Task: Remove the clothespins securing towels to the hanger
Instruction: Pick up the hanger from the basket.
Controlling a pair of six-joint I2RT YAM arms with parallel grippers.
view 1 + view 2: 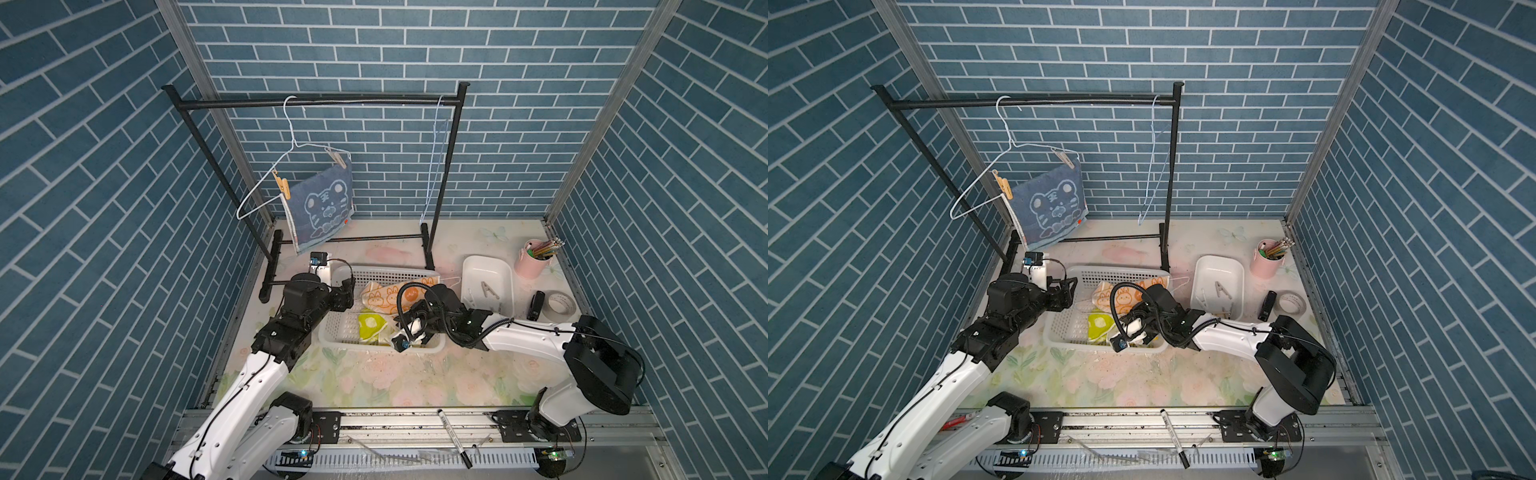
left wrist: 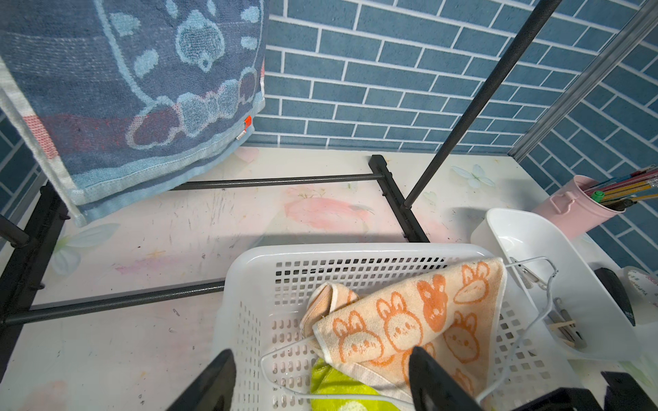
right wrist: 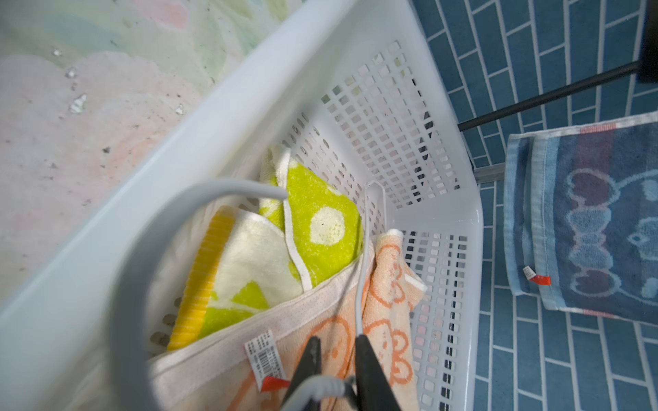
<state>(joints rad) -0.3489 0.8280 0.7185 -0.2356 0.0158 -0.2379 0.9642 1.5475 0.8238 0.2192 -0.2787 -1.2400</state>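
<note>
The floral bench [image 1: 374, 374] carries a black rack [image 1: 316, 101] at the back and a white perforated basket [image 1: 374, 272] in front of it. The blue tiger towel [image 1: 322, 205] hangs from the rack on a white hanger [image 1: 266, 178]. The orange bunny towel [image 1: 384, 297] lies crumpled in the basket, partly over the yellow-green towel [image 1: 370, 324]. A white dish [image 1: 488, 266] sits just beside the basket, on the right arm's side.

A bare hanger [image 1: 434, 166] dangles from the far end of the rack rail, and a grey hanger [image 3: 359, 267] lies in the basket across the orange bunny towel.

The left gripper [image 2: 320, 352] hovers over the basket's edge with its jaws wide apart, holding nothing. The right gripper [image 3: 337, 338] is down in the basket, its jaws drawn close together on the grey hanger's twisted neck (the hook curls up large before the wrist camera).

Two clothespins pin the blue tiger towel to the white hanger: a tan clothespin [image 1: 281, 184] at the lower corner and a pale clothespin [image 1: 336, 158] at the upper one. Several loose clothespins [image 1: 489, 290] lie in the white dish
</note>
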